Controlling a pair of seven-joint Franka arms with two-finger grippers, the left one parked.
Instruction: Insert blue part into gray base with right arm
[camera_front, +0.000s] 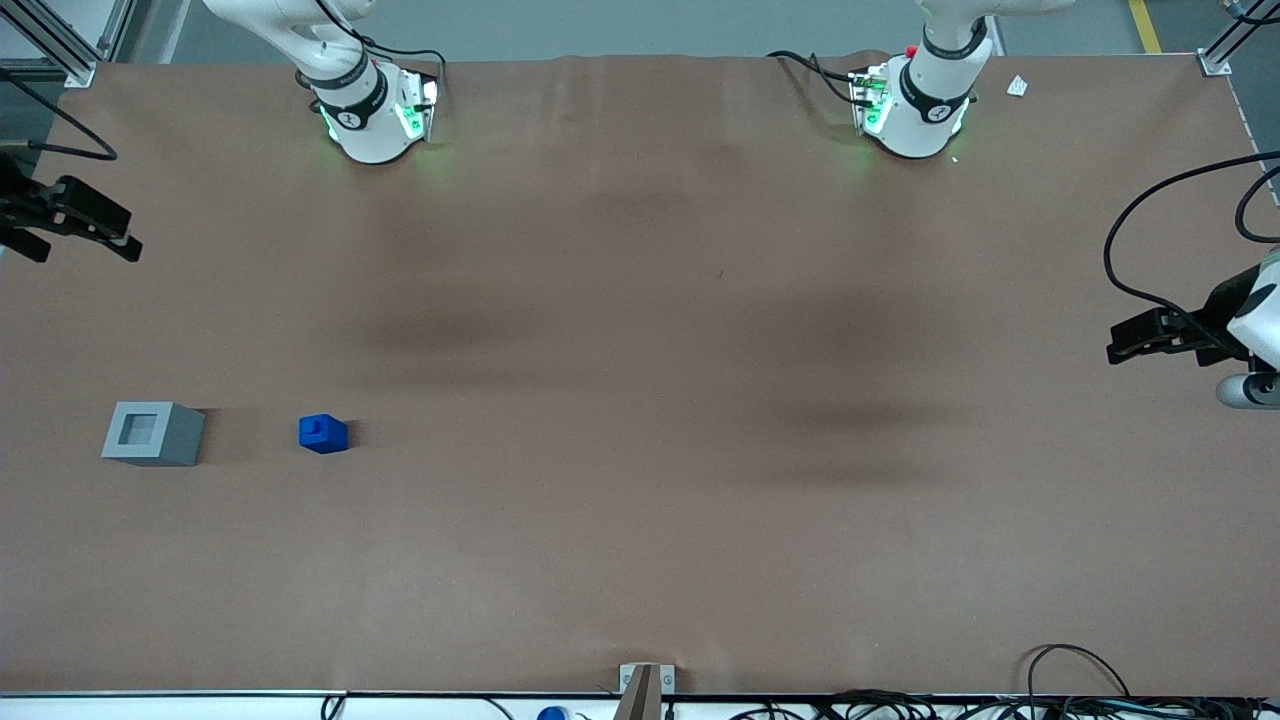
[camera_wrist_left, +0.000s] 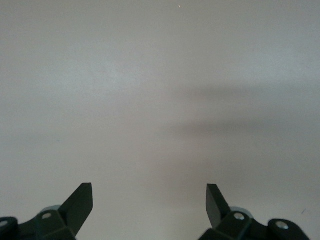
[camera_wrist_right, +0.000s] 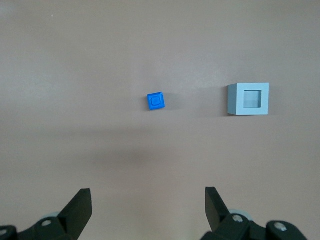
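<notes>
The blue part (camera_front: 323, 433) sits upright on the brown table, stud up, toward the working arm's end. The gray base (camera_front: 153, 433) stands beside it, a short gap apart, closer to that end, with its square recess facing up and nothing in it. My right gripper (camera_front: 82, 235) hangs high over the table top, farther from the front camera than both blocks. In the right wrist view the gripper (camera_wrist_right: 148, 200) is open and empty, well above the blue part (camera_wrist_right: 156, 101) and the gray base (camera_wrist_right: 249, 99).
The brown table cover (camera_front: 640, 400) runs wide toward the parked arm's end. The working arm's base (camera_front: 365, 115) stands at the table's back edge. A metal bracket (camera_front: 645, 685) and loose cables (camera_front: 1080, 680) lie along the edge nearest the front camera.
</notes>
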